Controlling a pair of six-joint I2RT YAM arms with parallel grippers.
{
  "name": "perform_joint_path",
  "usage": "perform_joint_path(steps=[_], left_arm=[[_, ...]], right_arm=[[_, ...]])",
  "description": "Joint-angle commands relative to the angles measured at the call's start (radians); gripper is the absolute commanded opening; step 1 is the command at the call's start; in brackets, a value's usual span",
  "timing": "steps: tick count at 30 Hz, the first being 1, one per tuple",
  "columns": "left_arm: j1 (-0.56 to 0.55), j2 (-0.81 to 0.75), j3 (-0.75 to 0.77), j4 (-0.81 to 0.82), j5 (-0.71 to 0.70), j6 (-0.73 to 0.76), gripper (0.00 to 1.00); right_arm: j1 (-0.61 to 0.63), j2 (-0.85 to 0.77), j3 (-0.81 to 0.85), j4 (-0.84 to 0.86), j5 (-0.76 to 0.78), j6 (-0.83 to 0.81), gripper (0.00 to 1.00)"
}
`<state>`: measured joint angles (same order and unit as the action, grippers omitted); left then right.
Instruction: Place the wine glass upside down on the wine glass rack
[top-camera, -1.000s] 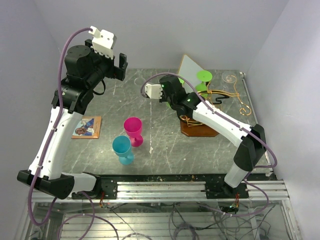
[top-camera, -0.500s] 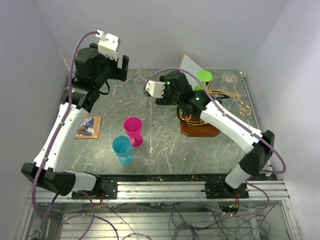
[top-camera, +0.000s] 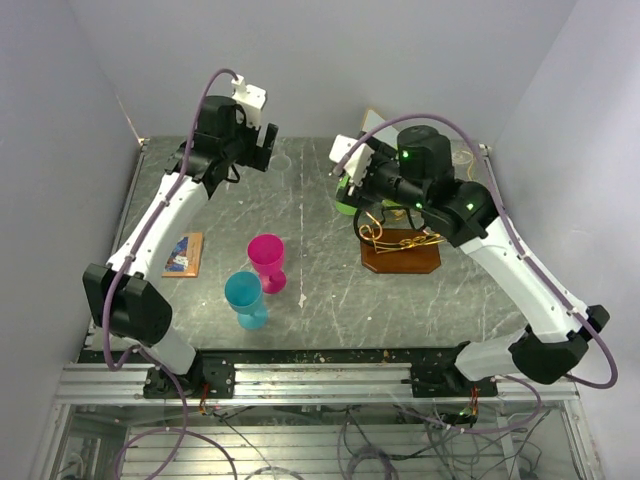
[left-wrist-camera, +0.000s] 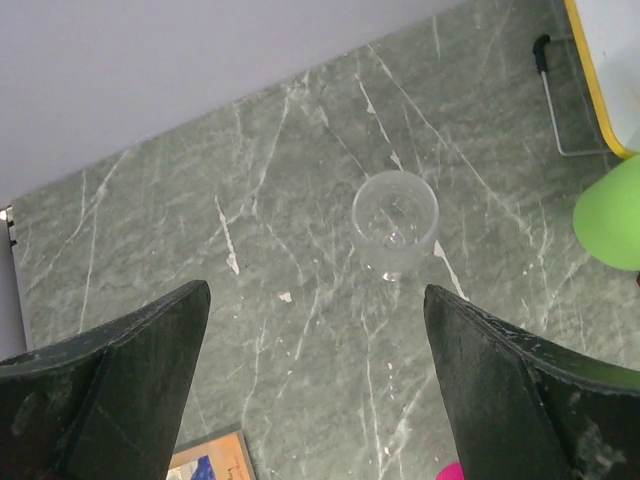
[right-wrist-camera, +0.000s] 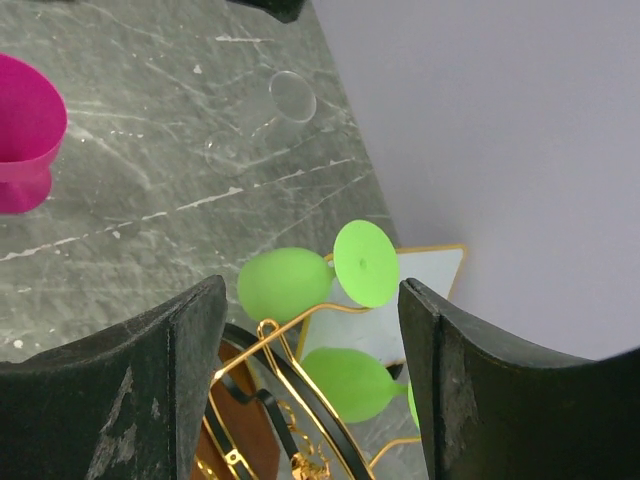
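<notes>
A green wine glass (right-wrist-camera: 285, 283) hangs on a gold arm of the wine glass rack (right-wrist-camera: 262, 345), its round foot (right-wrist-camera: 365, 262) above the wire. My right gripper (right-wrist-camera: 310, 300) is open, its fingers either side of the glass and clear of it. From above, the right gripper (top-camera: 352, 170) hovers at the rack's (top-camera: 398, 240) left side, with a bit of the green glass (top-camera: 346, 202) showing under it. My left gripper (left-wrist-camera: 315, 300) is open and empty, high over a clear wine glass (left-wrist-camera: 395, 220) standing on the table.
A pink glass (top-camera: 266, 255) and a blue glass (top-camera: 244, 295) stand upright mid-table, and a picture card (top-camera: 182, 253) lies at the left. The white gold-edged panel (right-wrist-camera: 420, 275) stands behind the rack. The rack's brown base (top-camera: 402, 260) sits right of centre.
My right gripper has opened and let go of the green glass, and its arm has risen over the rack. My left arm has come down toward the table, still open.
</notes>
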<state>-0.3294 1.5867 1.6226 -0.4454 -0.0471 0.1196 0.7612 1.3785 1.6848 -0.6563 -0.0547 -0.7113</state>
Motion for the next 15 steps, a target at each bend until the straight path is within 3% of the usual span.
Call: perform_joint_path(steps=[1,8,15], left_arm=[[0.006,-0.044,0.018,-0.078,0.085,0.059,0.98],[0.004,-0.044,-0.008,-0.282,0.250,0.155,0.97],[0.006,0.014,0.009,-0.191,0.125,0.071,0.96]], right_arm=[[-0.067,-0.035,-0.012,-0.028,-0.117,0.072,0.69],[-0.134,-0.066,-0.010,-0.030,-0.127,0.111,0.69],[-0.141,-0.070,-0.017,-0.037,-0.137,0.115,0.69]])
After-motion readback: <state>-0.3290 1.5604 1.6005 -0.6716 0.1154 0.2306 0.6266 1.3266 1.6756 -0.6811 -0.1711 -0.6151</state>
